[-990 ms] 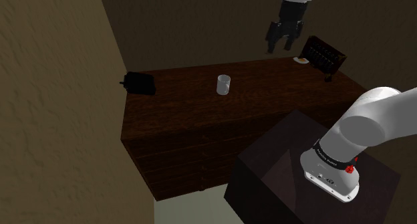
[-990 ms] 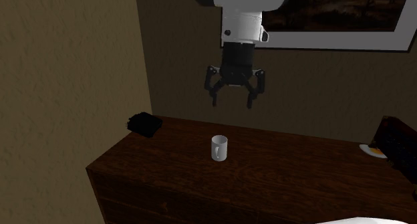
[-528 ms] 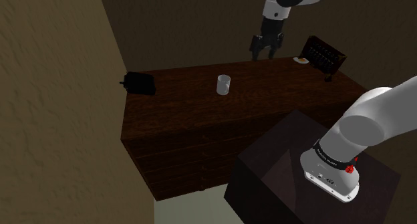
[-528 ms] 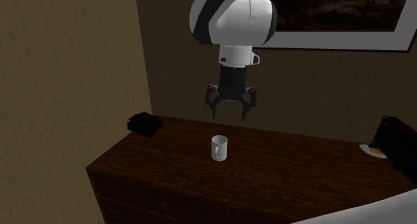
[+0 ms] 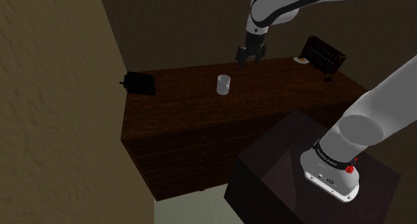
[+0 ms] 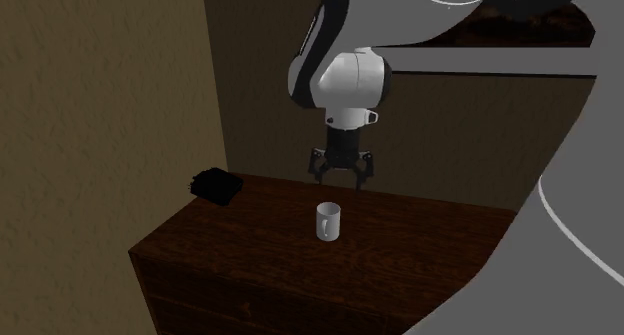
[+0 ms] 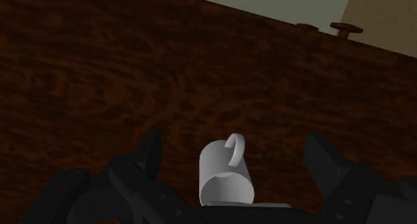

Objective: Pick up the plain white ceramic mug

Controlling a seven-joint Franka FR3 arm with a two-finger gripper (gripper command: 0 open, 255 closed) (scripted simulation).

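mug (image 5: 223, 85) upright on bench (image 5: 180, 116), well off edges, room all round | gripper (image 6: 340, 178) above it, pointing down, spread wide, holding nothing

Tabletop (image 5: 200, 102) was dark wood, swirled grain plainly visible in the wrist view, low sheen. Mug (image 7: 224, 172) looked plain grey-white, smooth, matt; material couldn't be told. Gripper (image 6: 340, 178) and its 2 fingers (image 7: 148, 152) were flat black, matt, no highlights. Arm shell (image 6: 345, 78) was smooth white with a soft gloss. Wall (image 5: 53, 89) was rough and lumpy, like plaster. Stand (image 5: 281, 162) was dark brown, smooth, grain unreadable.
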